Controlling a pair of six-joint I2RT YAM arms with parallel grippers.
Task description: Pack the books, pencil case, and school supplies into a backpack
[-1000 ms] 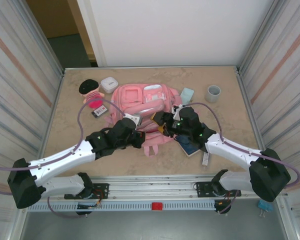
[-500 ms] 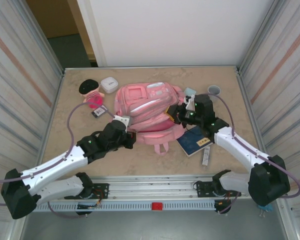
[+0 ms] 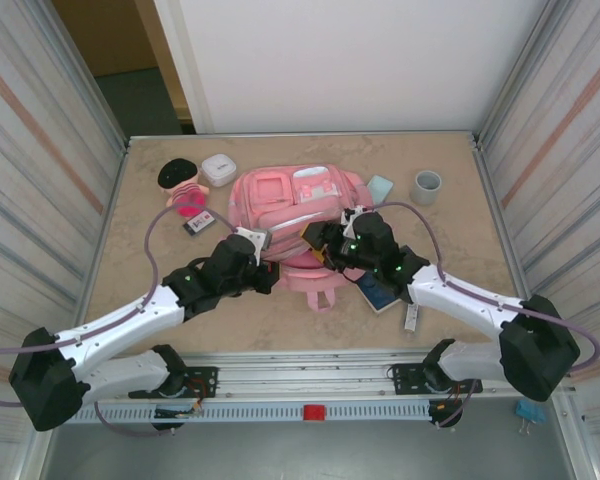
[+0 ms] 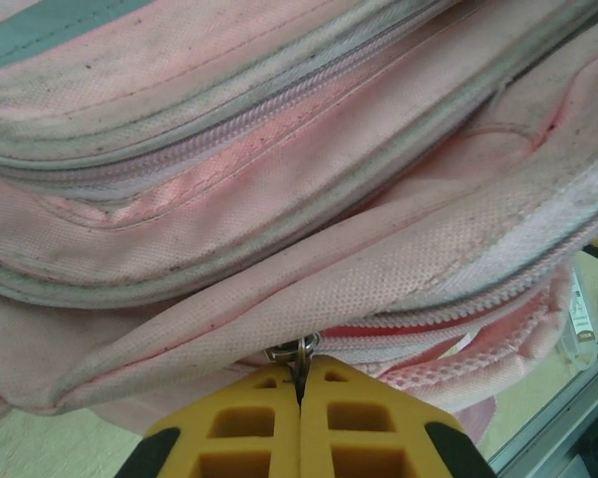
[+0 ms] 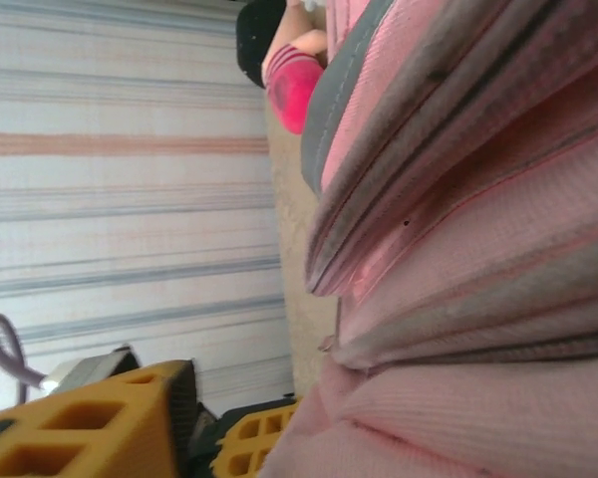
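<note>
The left gripper (image 4: 299, 376) is fully closed, its two yellow fingers pressed together on a small metal zip pull (image 4: 298, 351) at the lower seam of the backpack (image 4: 279, 199). Only the left wrist view shows this pinch. From above, the left gripper (image 3: 268, 260) simply meets the near-left edge of the backpack (image 3: 285, 205), and the pull is too small to make out.

The right gripper (image 5: 204, 423) stands partly open. There is a dark gap between its yellow fingers with nothing visibly in it, and pink fabric lies against the inner finger. From above, the right gripper (image 3: 318, 240) sits at the near-right edge of the bag, facing the left one across the lower front.

There is one of each task thing:
- The navy book (image 3: 380, 292) lies flat just right of the bag, partly under the right arm.
- The mint pencil case (image 3: 378, 187) rests by the bag's far-right corner.
- The white stick (image 3: 412, 318) lies near the book, towards the table's (image 3: 460, 250) front edge.

One grey cup (image 3: 427, 186), one white box (image 3: 218, 168) and one doll (image 3: 183, 186) stand along the far side. The doll (image 5: 284, 60) also shows in the right wrist view.
</note>
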